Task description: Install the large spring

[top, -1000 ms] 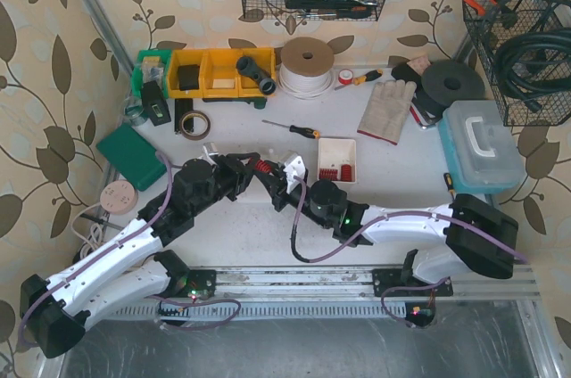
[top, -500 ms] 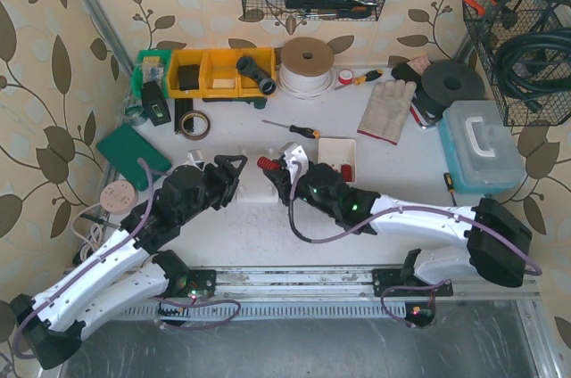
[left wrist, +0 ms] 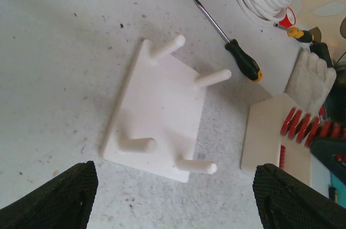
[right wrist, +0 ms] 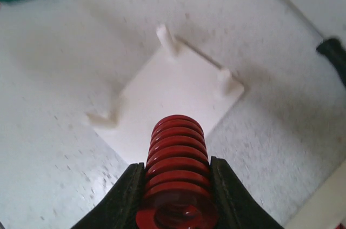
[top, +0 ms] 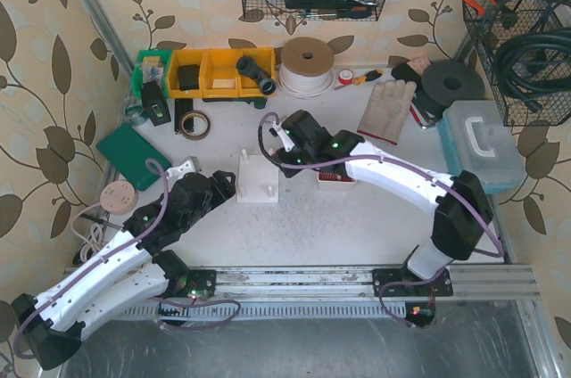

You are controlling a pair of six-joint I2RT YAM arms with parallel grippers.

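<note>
Since the earlier frame the two arms have parted: the left tool (left wrist: 177, 192) has let go and drawn back toward its base, and the right tool (right wrist: 177, 188) has carried the spring (right wrist: 175, 150) away to the far side of the plate (left wrist: 160, 111), which now lies uncovered between them. The right tool is clamped on the red spring, one finger on each side of its coils, with the spring's end pointing out past the fingertips toward the plate. The spring hangs in the air above the plate's edge and touches no peg. The left tool stands wide open with nothing between its fingers, just short of the plate's near edge. The plate is white and lies flat on the tabletop (left wrist: 51, 45) with four pegs (left wrist: 211, 78) standing up from it, one near each corner. Beside the plate, on the right, sits a white tray (left wrist: 268, 138) holding more red springs, partly under the right arm in the top view. A screwdriver (left wrist: 242, 60) lies on the tabletop just beyond the plate, and a glove (top: 385, 110) lies farther off to the right.
</note>
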